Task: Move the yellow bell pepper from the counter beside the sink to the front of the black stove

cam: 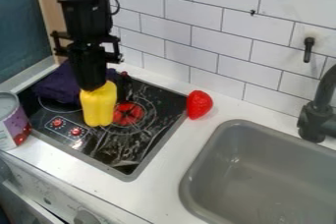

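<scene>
The black gripper (93, 86) hangs down at the upper left over the stove, shut on a yellow bell pepper (99, 106). The pepper is upright with its lobed end down, and its top is hidden by the gripper. Behind and left of it, a dark purple cloth (56, 86) lies bunched on the back of the black stove top (138, 142). The red burner mark (128, 113) shows just right of the pepper.
A red strawberry-like toy (199, 104) sits on the white counter (172, 161) right of the stove. A can (13, 122) stands at the left edge. The grey sink (263, 169) and black faucet (315, 120) are at right, before a tiled wall.
</scene>
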Robot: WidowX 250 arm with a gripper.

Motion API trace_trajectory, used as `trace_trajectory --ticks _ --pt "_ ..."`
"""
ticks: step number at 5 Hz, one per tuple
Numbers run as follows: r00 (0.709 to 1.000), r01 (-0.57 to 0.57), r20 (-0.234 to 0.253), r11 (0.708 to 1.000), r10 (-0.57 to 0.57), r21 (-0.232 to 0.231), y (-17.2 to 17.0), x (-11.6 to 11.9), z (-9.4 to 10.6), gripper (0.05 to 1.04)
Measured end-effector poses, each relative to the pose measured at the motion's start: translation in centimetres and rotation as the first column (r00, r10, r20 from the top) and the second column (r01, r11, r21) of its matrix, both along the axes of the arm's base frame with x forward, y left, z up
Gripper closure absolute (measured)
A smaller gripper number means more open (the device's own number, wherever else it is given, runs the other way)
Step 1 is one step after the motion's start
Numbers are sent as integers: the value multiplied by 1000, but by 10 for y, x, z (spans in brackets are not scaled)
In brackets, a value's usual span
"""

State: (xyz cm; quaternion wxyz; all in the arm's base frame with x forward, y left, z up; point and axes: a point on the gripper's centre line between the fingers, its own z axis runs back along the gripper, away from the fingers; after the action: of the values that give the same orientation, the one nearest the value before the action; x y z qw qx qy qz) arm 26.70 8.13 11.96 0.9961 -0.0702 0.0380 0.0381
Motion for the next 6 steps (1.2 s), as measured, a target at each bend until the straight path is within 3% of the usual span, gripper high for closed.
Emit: trace_trajectory --ticks 2,4,5,6 --pt "998 7 -56 999 -9 -42 4 -3 -20 977" --pt "997 -13 -76 999 9 -51 12 -3 -30 938" --pt "990 -28 -138 997 18 -70 16 -6 -32 720" --pt "983 -54 -182 995 37 -90 13 -10 -28 414"
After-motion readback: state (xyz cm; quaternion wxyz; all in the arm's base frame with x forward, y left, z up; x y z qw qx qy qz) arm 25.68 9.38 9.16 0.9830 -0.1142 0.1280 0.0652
